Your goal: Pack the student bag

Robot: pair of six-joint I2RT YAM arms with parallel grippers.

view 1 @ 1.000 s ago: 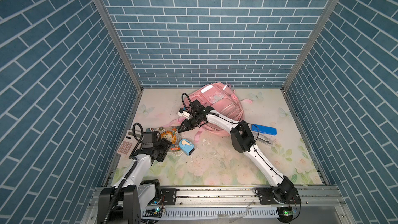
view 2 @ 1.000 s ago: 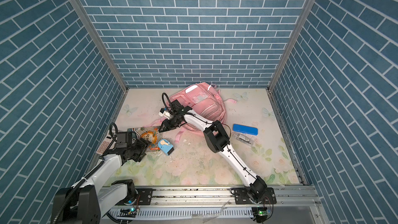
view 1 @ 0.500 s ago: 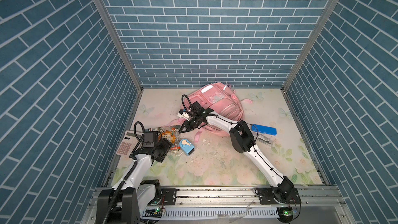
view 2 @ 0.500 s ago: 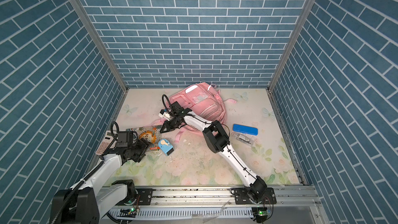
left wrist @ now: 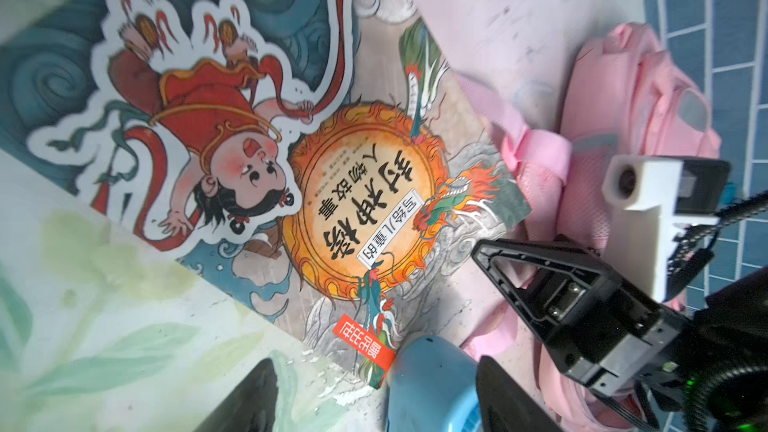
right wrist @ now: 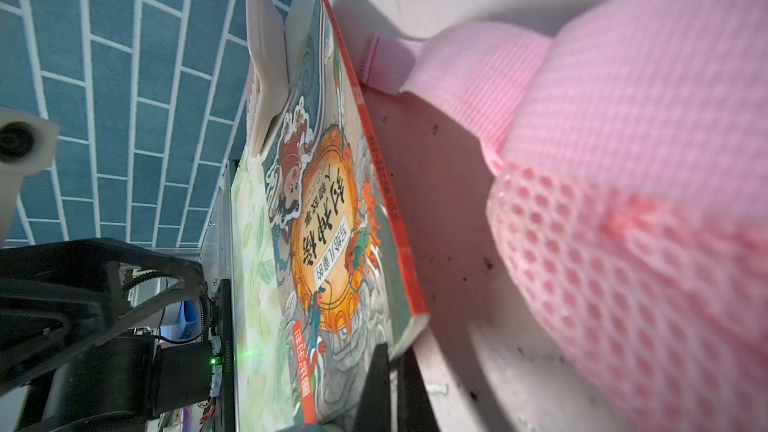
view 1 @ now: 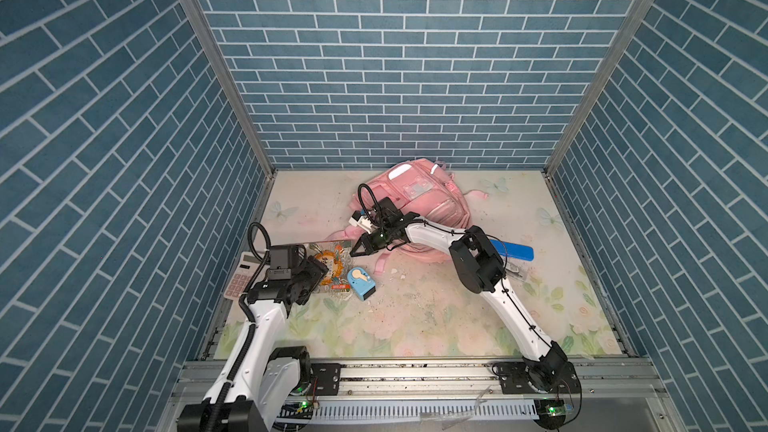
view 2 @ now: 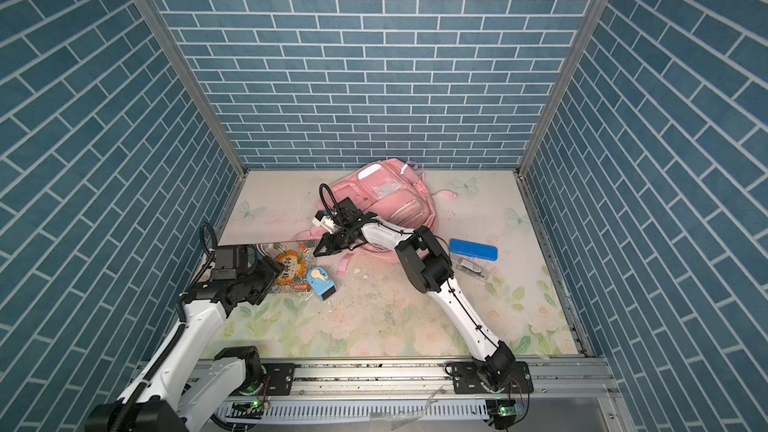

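Observation:
The student bag (view 1: 419,197) (view 2: 390,197), pink with clear window patches, lies at the back middle of the mat, and its mesh strap (right wrist: 623,243) trails forward. A picture book (view 1: 330,265) (view 2: 291,268) (left wrist: 332,160) (right wrist: 332,222) lies flat in front of it, to the left. My right gripper (view 1: 356,252) (view 2: 319,252) (right wrist: 392,380) reaches across and is shut on the book's corner nearest the bag. My left gripper (view 1: 319,278) (view 2: 274,276) (left wrist: 378,405) stands open low at the book's front edge. A light blue gadget (left wrist: 432,384) lies to the right of its fingers.
The light blue gadget (view 1: 360,282) (view 2: 320,282) touches the book's front corner. A white calculator (view 1: 241,274) (right wrist: 266,76) lies by the left wall. A blue pencil case (view 1: 513,249) (view 2: 473,249) and a small clear packet (view 2: 469,265) lie on the right. Crumbs dot the mat's middle.
My right gripper has closed its jaws onto the book's corner. The left gripper has risen and stays open.

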